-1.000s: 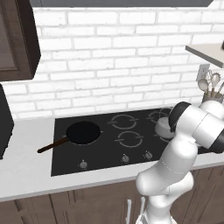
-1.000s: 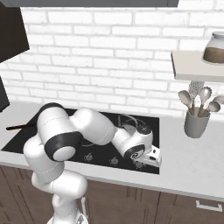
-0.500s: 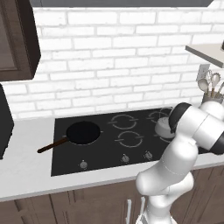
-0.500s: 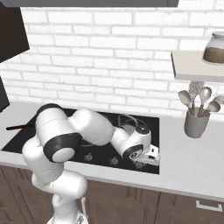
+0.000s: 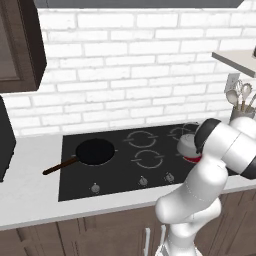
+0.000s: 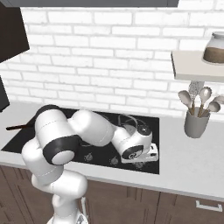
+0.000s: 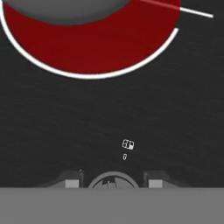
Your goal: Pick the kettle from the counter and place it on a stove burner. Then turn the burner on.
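1. Since size sets the order, we start with the counter: a pale slab carrying the black cooktop, whose knob row runs along its front edge.
2. Frying pan sits on the cooktop's left side with its handle out toward the left edge; we see nothing in it.
3. Utensil holder stands on the counter right of the cooktop and holds spoons. A jar with brown contents is on the shelf above.
4. The kettle is off the counter and sits on the stove burner at the cooktop's front right corner. That ring glows red, so we judge it lit. What is inside the kettle is hidden.
5. The gripper points down at the cooktop's front edge, jaws partly apart, one tip on each side of a small knob. A sliver of gap shows on both sides. It carries nothing; whether the pads touch the knob we cannot tell.
6. Key relation: from the gripper, the kettle lies straight back toward the wall, just beyond the knob row. It is squat and round, so it has no long axis. This is the rig's one arm.
7. Our judgement: both steps look done, so any next move is lifting clear without nudging the knob back.
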